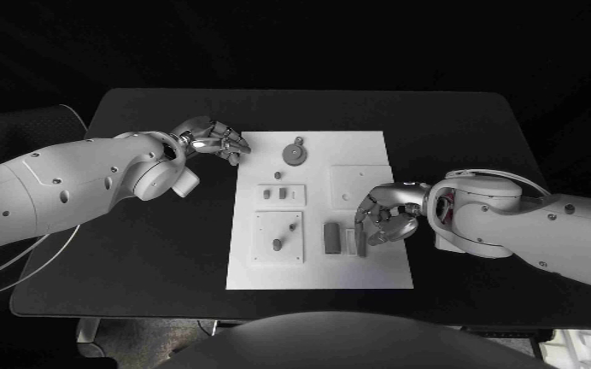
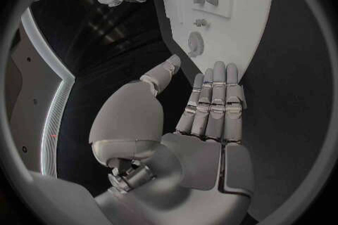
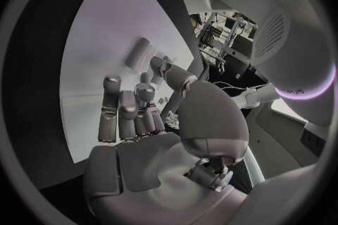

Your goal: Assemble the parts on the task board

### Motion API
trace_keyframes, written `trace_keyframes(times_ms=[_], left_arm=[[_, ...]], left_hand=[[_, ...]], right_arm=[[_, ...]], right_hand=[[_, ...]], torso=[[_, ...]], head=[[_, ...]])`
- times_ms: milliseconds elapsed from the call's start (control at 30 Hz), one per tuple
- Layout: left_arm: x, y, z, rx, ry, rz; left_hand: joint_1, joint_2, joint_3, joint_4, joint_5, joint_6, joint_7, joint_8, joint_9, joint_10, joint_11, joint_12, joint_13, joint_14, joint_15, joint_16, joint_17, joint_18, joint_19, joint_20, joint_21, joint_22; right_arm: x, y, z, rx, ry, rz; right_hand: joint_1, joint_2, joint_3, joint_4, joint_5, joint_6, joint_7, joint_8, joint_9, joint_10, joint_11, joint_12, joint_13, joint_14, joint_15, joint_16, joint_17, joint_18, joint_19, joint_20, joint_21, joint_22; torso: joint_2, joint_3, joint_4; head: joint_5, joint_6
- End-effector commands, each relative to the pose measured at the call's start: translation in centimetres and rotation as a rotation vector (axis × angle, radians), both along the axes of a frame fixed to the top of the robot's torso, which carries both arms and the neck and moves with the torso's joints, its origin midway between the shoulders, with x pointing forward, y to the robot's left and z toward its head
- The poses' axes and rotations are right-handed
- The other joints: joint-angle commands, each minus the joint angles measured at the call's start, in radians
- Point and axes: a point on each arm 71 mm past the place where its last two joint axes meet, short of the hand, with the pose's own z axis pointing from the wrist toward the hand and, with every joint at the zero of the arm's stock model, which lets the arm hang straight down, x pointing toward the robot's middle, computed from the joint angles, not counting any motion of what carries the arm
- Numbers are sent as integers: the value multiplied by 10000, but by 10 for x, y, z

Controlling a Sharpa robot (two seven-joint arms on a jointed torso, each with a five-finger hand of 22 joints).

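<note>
The right hand [image 1: 387,218] hovers over the near right part of the task board [image 1: 370,275], fingers curled above the dark grey bar-shaped parts [image 1: 332,237]; it does not pinch one yet. The left hand [image 1: 212,141] rests off the board's far left corner, fingers straight, holding nothing. The grasp probably goes best with a square approach and fingertips closing across a bar's narrow sides.

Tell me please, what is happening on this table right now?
A two-armed robot is working at a white rectangular task board on a black table. Its right hand is at the board's right edge, fingers curled over the narrow grey bars; it does not grip one yet. Its left hand hovers at the board's upper left corner, holding nothing. A round grey part lies near the top.
</note>
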Motion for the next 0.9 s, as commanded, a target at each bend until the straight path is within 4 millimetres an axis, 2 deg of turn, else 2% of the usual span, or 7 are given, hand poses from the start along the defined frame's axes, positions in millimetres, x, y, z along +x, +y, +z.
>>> trace_keyframes(times_ms=[33,367,667,900], left_arm=[[0,-2,1,-47,-5,-131],[0,-1,1,-43,-4,-120],[-1,0,1,-37,6,-116],[-1,0,1,-36,9,-121]], left_hand=[[2,-103,-9,34,-27,-70,-21,67,-6,29,26,-7,14,54,23,-67,11,86,-13,-1,-32,18],[5,-105,-11,34,-27,-70,-21,69,-7,31,26,-10,15,57,22,-78,26,85,-11,-1,-36,22],[7,-102,-10,35,-27,-69,-22,71,-7,32,26,-11,16,59,22,-83,35,85,-10,-1,-37,25],[7,-103,-11,35,-27,-68,-22,72,-7,33,26,-12,17,60,22,-87,39,85,-9,-1,-39,26]], right_arm=[[-4,6,3,-364,-1255,1661],[-2,6,3,-1059,-2367,2370],[-7,13,-8,-1016,-2396,2633],[-8,15,-10,-996,-2338,2698]], right_hand=[[114,-64,-16,0,-51,-98,-102,-66,-53,4,-112,0,-2,-50,-35,-6,17,62,-55,12,-58,134],[151,-122,-37,17,-48,-74,-181,13,-83,12,-189,-8,-22,-74,-48,-8,23,62,-87,37,-68,137],[102,-88,-54,66,-47,88,-178,162,-91,69,-191,1,-44,-49,-51,7,27,62,-64,49,-57,137],[74,-47,-55,83,-47,213,-170,271,-107,107,-184,2,-63,-25,-51,11,24,62,-40,46,-49,134]], torso=[[1,3,-1],[1,1,-3],[10,3,20],[6,2,4]], head=[[-9,1],[-24,1],[-19,1],[-23,1]])
